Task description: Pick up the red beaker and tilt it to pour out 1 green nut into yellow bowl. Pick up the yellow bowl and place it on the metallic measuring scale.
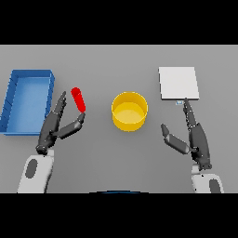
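A blue tray (28, 102) was seen at the nine o'clock side of the grey tabletop (116, 153), its long side running away from the robot.

Just beside the tray, at about eight o'clock of the scene, the left robot hand (53, 125) was found with its fingers straight and spread, the long fingers pointing toward one o'clock and the thumb reaching out toward two o'clock. The red beaker (78, 99) was seen at the one o'clock side of this robot hand, tilted, with its lower end close by the thumb tip and its upper end leaning toward eleven o'clock. It lay in the gap between the extended fingers and the thumb; whether it was touched by the thumb tip could not be told. No fingers were curled around it.

The yellow bowl (129, 110) was placed at the centre of the tabletop, upright and apart from both hands, at three o'clock of the beaker. Nothing lay inside the bowl.

At the two o'clock side of the scene, the metallic measuring scale (179, 83) was seen as a pale square plate. The right robot hand (195, 137) was held at six o'clock of the scale, open, its straight fingers pointing toward twelve o'clock, with the fingertip near the scale's near edge and the thumb spread toward ten o'clock.
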